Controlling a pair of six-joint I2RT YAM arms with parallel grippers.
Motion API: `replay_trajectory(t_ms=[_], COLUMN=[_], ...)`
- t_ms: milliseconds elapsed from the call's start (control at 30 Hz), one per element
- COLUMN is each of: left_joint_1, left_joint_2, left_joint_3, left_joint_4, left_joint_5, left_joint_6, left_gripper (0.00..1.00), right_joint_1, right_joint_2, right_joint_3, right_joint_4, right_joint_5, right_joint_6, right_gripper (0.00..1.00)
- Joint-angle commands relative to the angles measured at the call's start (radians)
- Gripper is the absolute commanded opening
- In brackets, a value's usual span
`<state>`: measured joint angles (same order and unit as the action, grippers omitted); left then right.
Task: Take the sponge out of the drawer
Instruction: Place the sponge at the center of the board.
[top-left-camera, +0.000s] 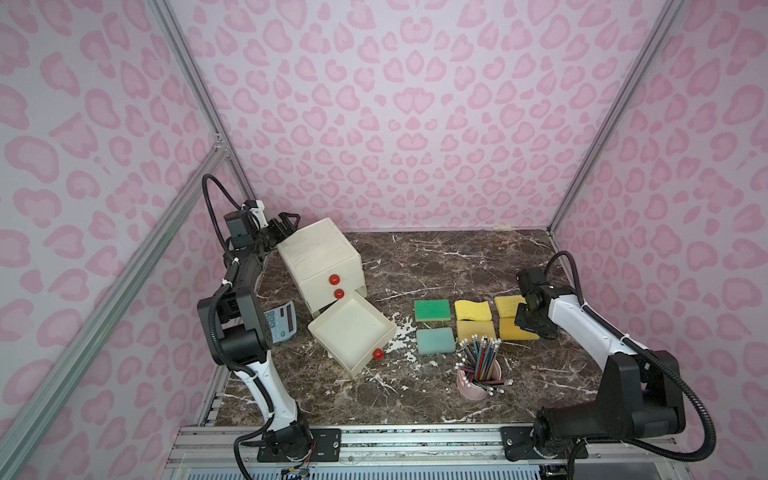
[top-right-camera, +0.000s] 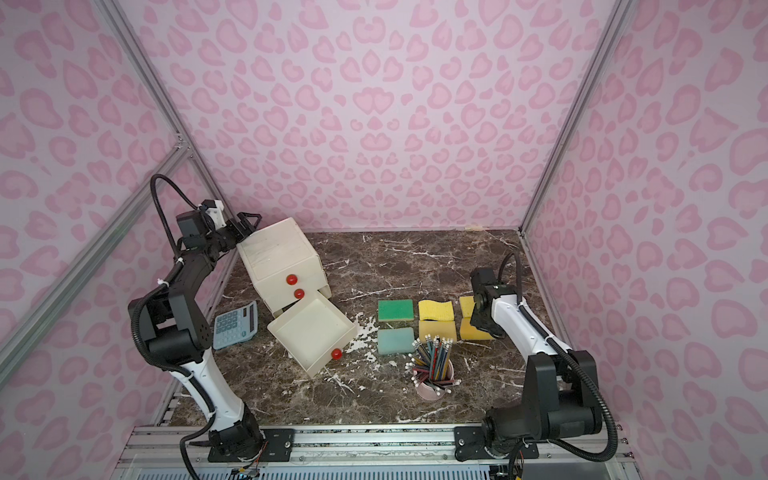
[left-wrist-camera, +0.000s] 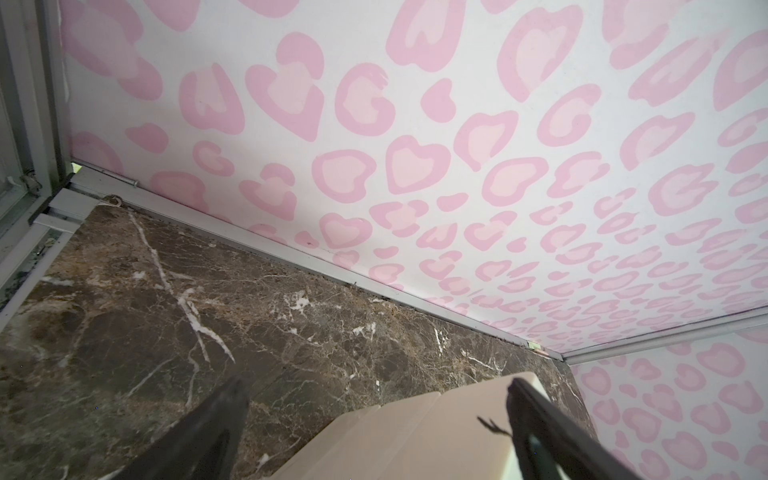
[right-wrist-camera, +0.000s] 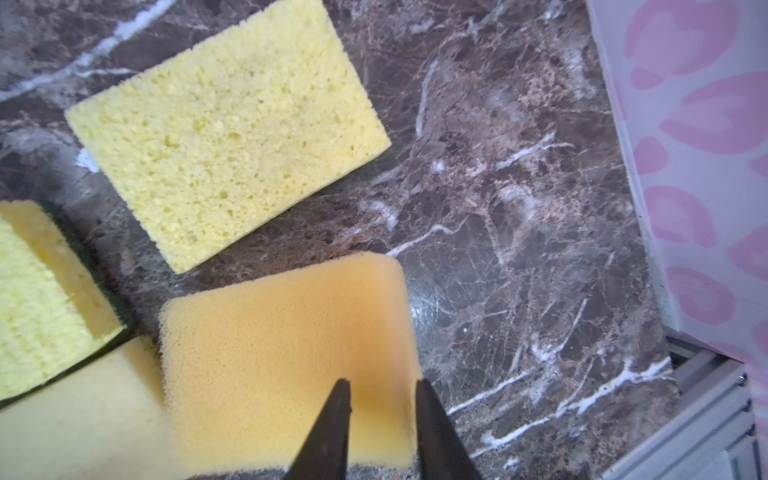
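A dark marble table (top-left-camera: 457, 266) fills the floor of the pink-patterned booth. At its far left corner stands a cream cabinet (top-left-camera: 316, 253), turned at an angle. Its bottom drawer (top-left-camera: 351, 330) is pulled well out, towards the middle of the table.

To the right of the drawer, six sponges lie in two rows of three. The orange sponge (right-wrist-camera: 282, 353) is the near one at the right end, flat on the table and well apart from the drawer. Just beyond it is a pale yellow sponge (right-wrist-camera: 224, 133). A blue calculator (top-left-camera: 282, 322) lies left of the cabinet, partly behind the left arm. A pink cup (top-left-camera: 478, 384) of pencils stands near the front of the sponge rows.

The left gripper (top-left-camera: 286, 224) is spread wide at the cabinet's back top corner. One finger is over the cabinet and the other over bare marble, gripping nothing. The right gripper (right-wrist-camera: 381, 382) hangs just over the orange sponge's edge with its fingers a little apart (the sponge shows flat between them, not pinched). A red knob (top-left-camera: 378, 354) sits on the drawer front
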<state>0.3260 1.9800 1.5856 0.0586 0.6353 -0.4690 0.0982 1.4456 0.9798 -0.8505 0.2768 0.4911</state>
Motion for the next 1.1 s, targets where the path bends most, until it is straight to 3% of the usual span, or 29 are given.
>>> replay_trajectory(t_ms=[0,367,500,600,633,667,1067], left_joint_1=[0.002,0.002,0.002,0.002,0.002,0.002,0.002], left_joint_2=[0.013,0.013,0.013,0.014,0.014,0.013,0.014], left_joint_3=[-0.012,-0.011,-0.010,-0.010,-0.010,-0.010,-0.010], left_joint_4=[-0.069,-0.071,-0.072,-0.074,-0.073,-0.074,-0.075], left_joint_5=[-0.034,-0.037,-0.039,-0.040,-0.040,-0.040,-0.041], left_joint_6=[0.023,0.024,0.023,0.024,0.024,0.024,0.023], left_gripper=[0.99,0.99,0.99,0.99,0.99,0.99,0.99], right_joint_1=[0.023,0.062,0.069,0.068,0.069,0.070,0.089], right_joint_2=[0.020,0.021,0.014,0.016,0.021,0.028,-0.013], right_joint_3=[0.026,0.066,0.075,0.076,0.077,0.079,0.083], right_joint_4=[-0.049,-0.111,-0.124,-0.119,-0.122,-0.131,-0.096], right_joint_5=[0.087,0.161,0.182,0.186,0.192,0.202,0.197], right_joint_6=[0.025,0.061,0.074,0.066,0.067,0.072,0.067], right_gripper=[0.41,0.58,0.59,0.77,0.91,0.99,0.99])
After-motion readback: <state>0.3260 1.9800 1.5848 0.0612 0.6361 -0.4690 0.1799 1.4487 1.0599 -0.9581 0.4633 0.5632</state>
